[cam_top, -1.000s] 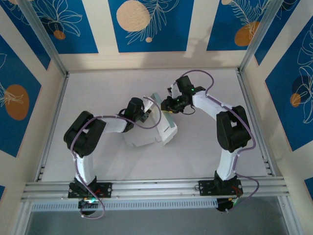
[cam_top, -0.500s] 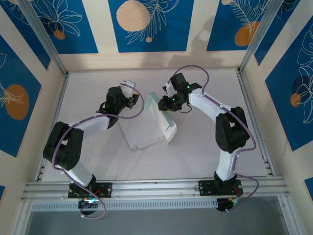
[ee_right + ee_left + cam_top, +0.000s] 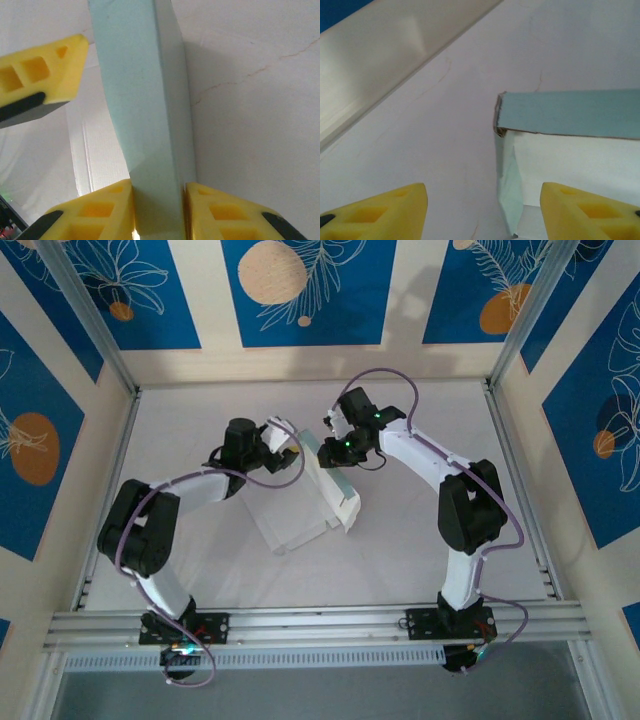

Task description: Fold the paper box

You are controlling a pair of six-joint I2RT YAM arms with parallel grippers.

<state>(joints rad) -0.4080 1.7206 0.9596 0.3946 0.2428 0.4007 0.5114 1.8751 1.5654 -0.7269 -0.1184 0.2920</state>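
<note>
A thin, die-cut paper box (image 3: pixel 295 518) of white to pale grey-green card is seen near the middle of the white tabletop (image 3: pixel 430 530), between the two arms. Part of the sheet lies flat on the surface, while a long panel along its right side is raised on edge, running from the far end towards the near one. The far end of that raised panel is grasped by the right gripper (image 3: pixel 326 447), which is reached in from the right with its purple cable (image 3: pixel 395 390) looped above it. In the right wrist view the paper box (image 3: pixel 140 100) is shown as a pale green strip rising up the frame, and the right gripper (image 3: pixel 157 210) is clenched on its lower part — both yellow pads are pressed flat against the card, one on each face. The left gripper (image 3: pixel 283 436) is held just left of the same far end of the panel, close to the right gripper but apart from it. In the left wrist view its jaws are released: the left gripper (image 3: pixel 482 205) is spread wide, and nothing is touched by the yellow fingertips (image 3: pixel 395 210). The corner of the paper box (image 3: pixel 570 112) is seen ahead of them, a green flap bent across the top and a narrow fold hanging below it inside the gap. One fingertip (image 3: pixel 42 75) of the left gripper is also caught at the upper left of the right wrist view — just beside the card, though contact cannot be told there. A cream wall (image 3: pixel 380 60) is seen beyond the tabletop.
</note>
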